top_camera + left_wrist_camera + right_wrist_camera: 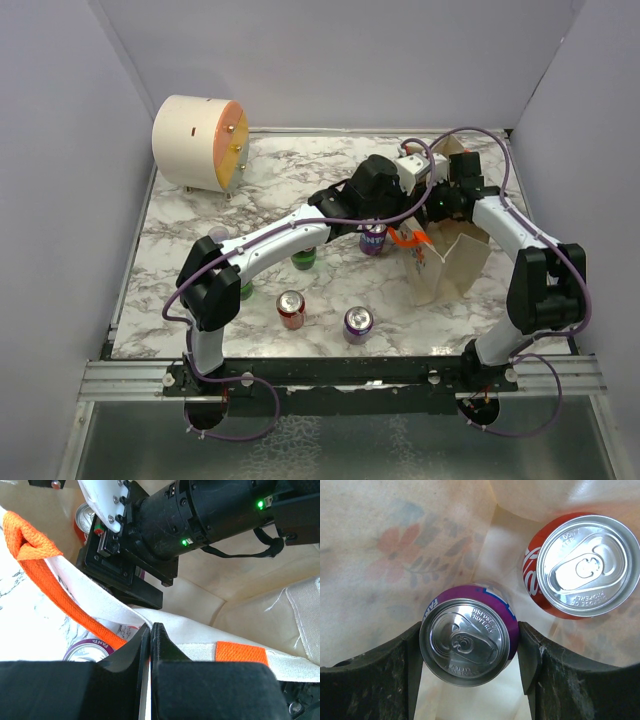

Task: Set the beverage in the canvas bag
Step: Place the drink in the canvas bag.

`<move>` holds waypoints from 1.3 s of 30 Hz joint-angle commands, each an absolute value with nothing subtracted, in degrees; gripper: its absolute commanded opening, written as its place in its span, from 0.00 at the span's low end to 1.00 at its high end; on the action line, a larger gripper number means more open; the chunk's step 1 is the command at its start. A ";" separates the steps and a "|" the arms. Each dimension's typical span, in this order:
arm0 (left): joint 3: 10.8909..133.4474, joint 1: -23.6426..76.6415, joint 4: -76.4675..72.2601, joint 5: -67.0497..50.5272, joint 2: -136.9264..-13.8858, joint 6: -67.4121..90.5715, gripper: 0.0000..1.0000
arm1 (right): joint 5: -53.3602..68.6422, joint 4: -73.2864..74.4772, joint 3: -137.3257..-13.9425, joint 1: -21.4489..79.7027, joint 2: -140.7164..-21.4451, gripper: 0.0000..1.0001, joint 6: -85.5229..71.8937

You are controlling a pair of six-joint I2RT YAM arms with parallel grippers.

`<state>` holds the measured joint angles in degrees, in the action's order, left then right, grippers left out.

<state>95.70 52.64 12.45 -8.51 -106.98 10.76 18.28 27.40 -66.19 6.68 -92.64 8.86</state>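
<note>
Item: purple beverage can [465, 652], upright inside the canvas bag [395, 555] beside a red can [582, 565] (already within), clasped on both sides by the right gripper [470, 645]. Left gripper [151, 630] pinched closed on the bag's rim by the orange handle [60, 587], holding the mouth open. Step: release; next likely calls for spreading the right jaws and lifting clear without snagging fabric.

Marble tabletop [270, 175] (grey-veined), plain pale walls [330, 60].

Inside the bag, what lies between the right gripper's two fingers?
A purple can, upright, its sides against both fingers of the right gripper; the right wrist view shows it inside the canvas bag, a red can beside it.
</note>
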 commanded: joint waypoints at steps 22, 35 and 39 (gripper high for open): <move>94.31 53.37 11.02 -11.73 -105.20 11.37 0.00 | 23.46 27.61 -66.05 7.03 -90.37 0.80 11.61; 94.07 53.38 11.32 -10.37 -105.05 11.44 0.00 | 20.22 29.65 -69.04 6.95 -87.60 0.87 11.03; 93.59 53.36 11.23 -10.37 -104.94 11.49 0.00 | 19.28 29.32 -68.90 6.65 -86.20 0.87 11.25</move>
